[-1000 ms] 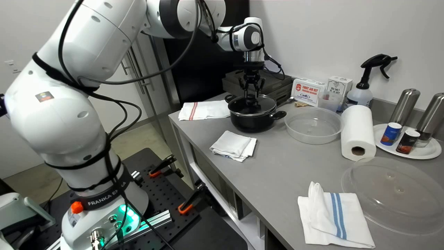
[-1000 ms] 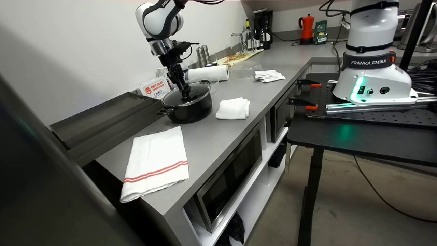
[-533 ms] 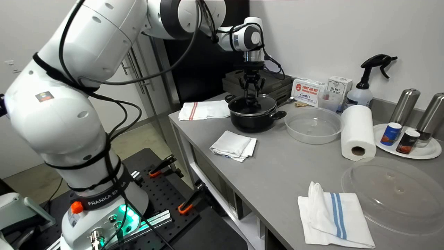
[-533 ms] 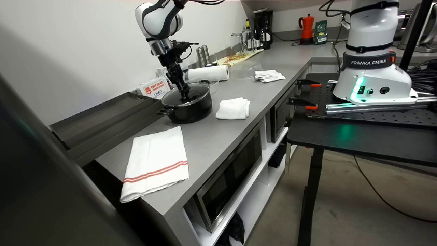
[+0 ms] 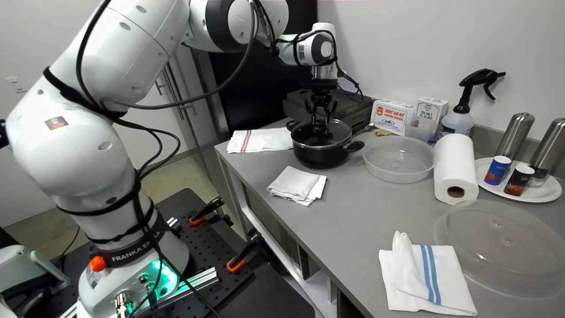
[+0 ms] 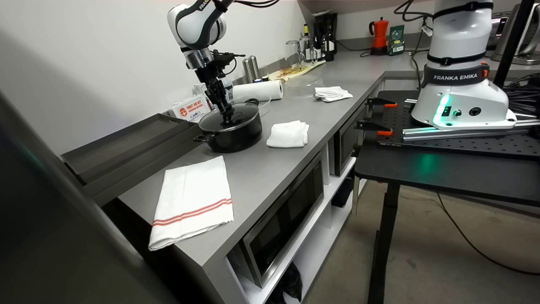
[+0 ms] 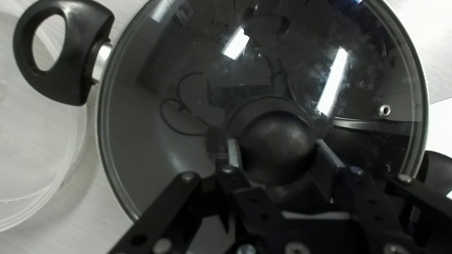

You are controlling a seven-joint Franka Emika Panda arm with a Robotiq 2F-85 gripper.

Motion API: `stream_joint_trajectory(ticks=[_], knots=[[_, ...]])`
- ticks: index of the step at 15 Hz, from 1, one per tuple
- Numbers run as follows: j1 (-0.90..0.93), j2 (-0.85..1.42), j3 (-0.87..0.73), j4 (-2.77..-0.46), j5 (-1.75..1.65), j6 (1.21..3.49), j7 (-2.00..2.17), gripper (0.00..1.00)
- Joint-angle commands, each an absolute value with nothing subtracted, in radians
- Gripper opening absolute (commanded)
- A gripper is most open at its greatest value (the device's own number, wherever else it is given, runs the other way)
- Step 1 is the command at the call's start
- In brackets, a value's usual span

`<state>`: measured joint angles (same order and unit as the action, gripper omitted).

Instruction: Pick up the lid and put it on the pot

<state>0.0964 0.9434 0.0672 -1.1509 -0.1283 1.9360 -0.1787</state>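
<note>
The clear glass lid (image 5: pixel 339 130) lies over the top of the black pot (image 5: pixel 322 157), and both also show in an exterior view, the lid (image 6: pixel 247 113) above the pot (image 6: pixel 238 139). I cannot tell whether its rim sits flush all round. My gripper (image 5: pixel 321 126) points down at the lid's centre, also in an exterior view (image 6: pixel 228 114). In the wrist view its fingers (image 7: pixel 279 153) stand against both sides of the round black knob (image 7: pixel 277 139). The pot's side handle (image 7: pixel 79 56) sticks out beyond the lid's rim there.
A clear round bowl (image 5: pixel 399 161) stands close beside the pot handle. A folded white cloth (image 5: pixel 298 183) and a red-striped cloth (image 5: pixel 258 140) lie near the pot. Grey trays (image 6: pixel 126 147), a first aid box (image 5: pixel 390 115) and a paper towel roll (image 5: pixel 455 168) stand near the wall.
The gripper and the lid have shifted very slightly together over the pot. The pot and the other things have not moved.
</note>
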Motion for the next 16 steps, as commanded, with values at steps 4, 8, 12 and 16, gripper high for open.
stream_joint_trajectory(ticks=[4,8,12,16], knots=[[0.081,0.965,0.084,-1.091,-0.088,1.891,-0.224,0.26],[0.077,0.972,0.085,-1.082,-0.081,1.889,-0.229,0.26],[0.076,0.974,0.085,-1.078,-0.08,1.885,-0.227,0.26],[0.075,0.976,0.084,-1.072,-0.08,1.876,-0.227,0.77]])
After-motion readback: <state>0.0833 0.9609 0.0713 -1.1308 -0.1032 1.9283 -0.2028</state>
